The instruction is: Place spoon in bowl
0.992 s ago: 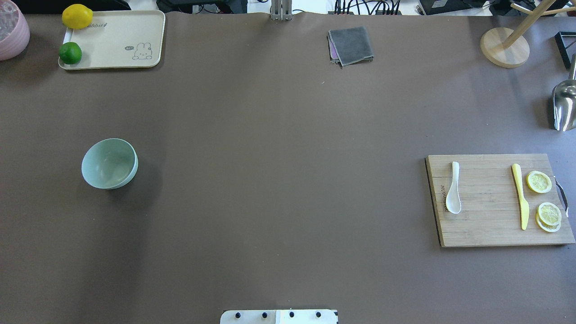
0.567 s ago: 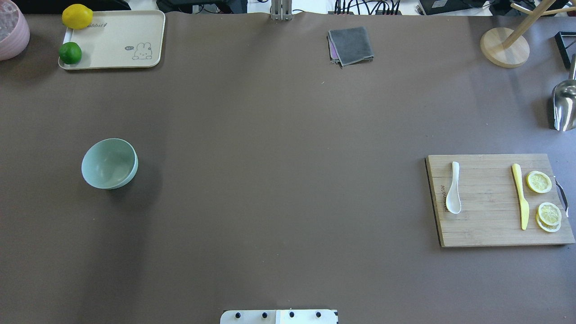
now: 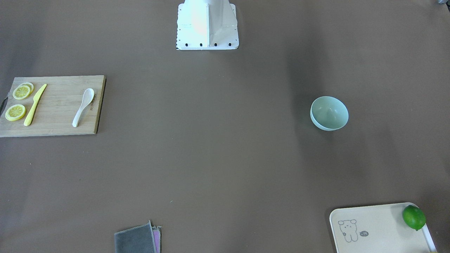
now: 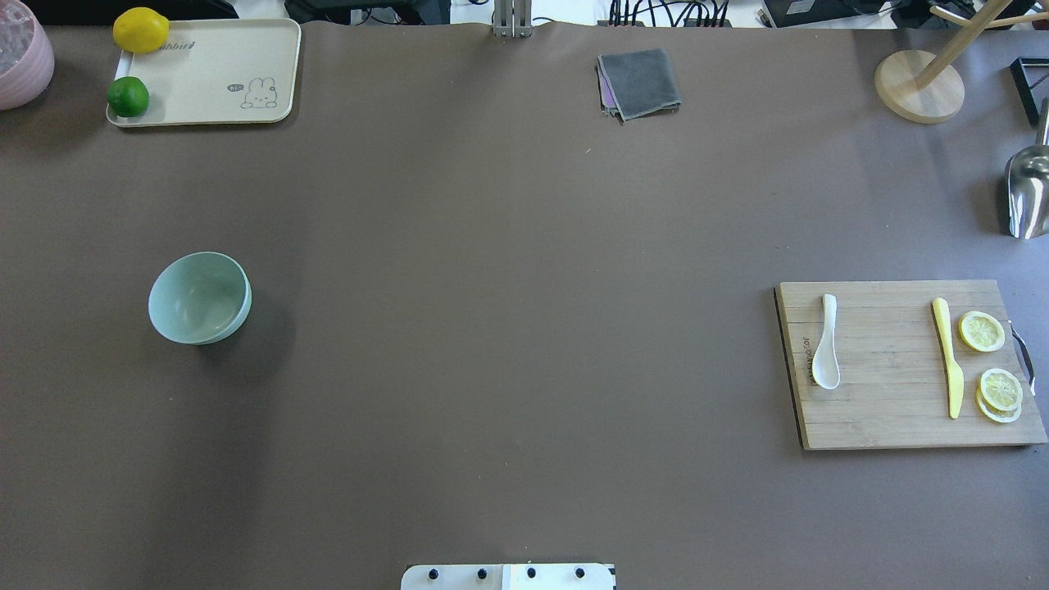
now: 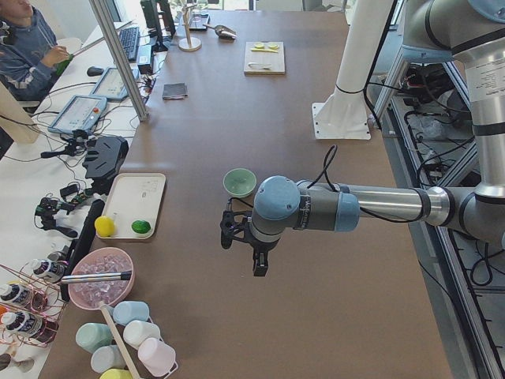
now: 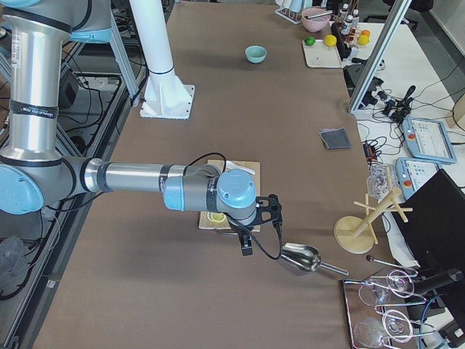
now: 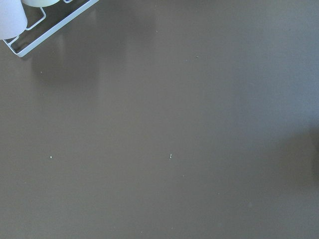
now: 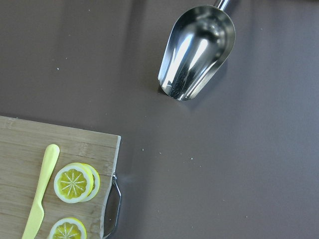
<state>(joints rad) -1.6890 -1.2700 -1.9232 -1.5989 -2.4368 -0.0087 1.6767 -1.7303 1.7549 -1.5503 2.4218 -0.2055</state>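
Note:
The white spoon (image 4: 827, 344) lies on the left part of a wooden cutting board (image 4: 893, 418) at the table's right, scoop towards the robot; it also shows in the front view (image 3: 82, 108). The mint-green bowl (image 4: 199, 297) stands upright and empty at the table's left, also in the front view (image 3: 329, 113). Neither gripper shows in the overhead view. The left gripper (image 5: 243, 246) hangs over bare table beyond the bowl (image 5: 239, 182). The right gripper (image 6: 260, 227) hangs past the board's outer end. Both are open.
A yellow knife (image 4: 948, 356) and lemon slices (image 4: 981, 331) share the board. A metal scoop (image 8: 197, 50) lies beyond it. A grey cloth (image 4: 639, 82), a wooden stand (image 4: 918, 86) and a cream tray (image 4: 221, 74) with a lemon and a lime sit at the far edge.

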